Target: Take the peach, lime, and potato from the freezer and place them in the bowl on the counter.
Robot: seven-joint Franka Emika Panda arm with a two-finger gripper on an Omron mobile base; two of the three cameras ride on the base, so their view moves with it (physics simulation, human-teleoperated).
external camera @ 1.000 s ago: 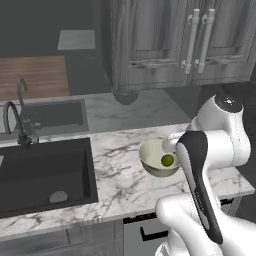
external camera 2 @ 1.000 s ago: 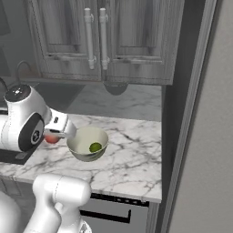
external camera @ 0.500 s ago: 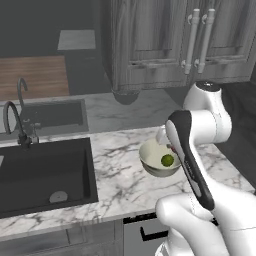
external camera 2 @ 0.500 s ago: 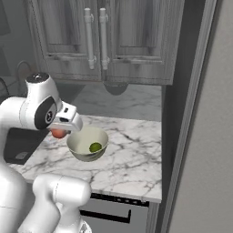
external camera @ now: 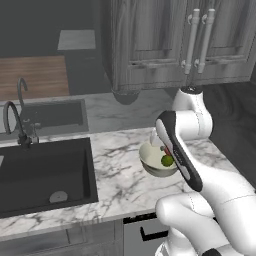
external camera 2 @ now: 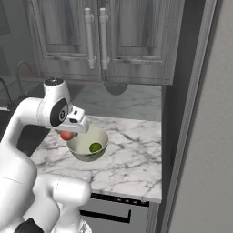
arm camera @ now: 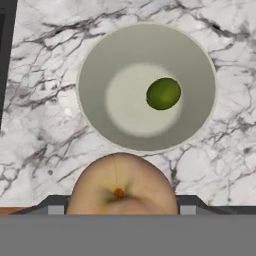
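Black sink point(external camera: 45, 172) at far left of the left base view, one basin, one faucet point(external camera: 15, 122) behind it, one small round drain disc point(external camera: 58, 196) on its floor. Marble counter point(external camera: 117, 172) runs right from there. One cream bowl point(external camera: 159, 162) sits on it, near the front edge, well apart from the sink. One lime point(external camera: 167, 160) lies inside the bowl, off-centre (hand view puts it right of the bowl's middle point(arm camera: 163, 93)). One peach point(arm camera: 122, 185) is pinched in the gripper point(external camera 2: 68, 133), jaws closed on its sides; in the right base view the peach point(external camera 2: 67, 135) hangs just beside the bowl's left rim point(external camera 2: 73, 148), above the counter, not over the bowl's middle. Hand view agrees: peach at the bottom, bowl point(arm camera: 100, 65) ahead of it, apart. Two wood-grain cabinet doors point(external camera 2: 98, 38) above, each with one vertical bar handle point(external camera 2: 88, 36). The dark grey bowl shape under them at the back is the cream bowl's reflection. Grey freezer panel point(external camera 2: 205, 136) fills the far right of the right base view; its interior is not visible.
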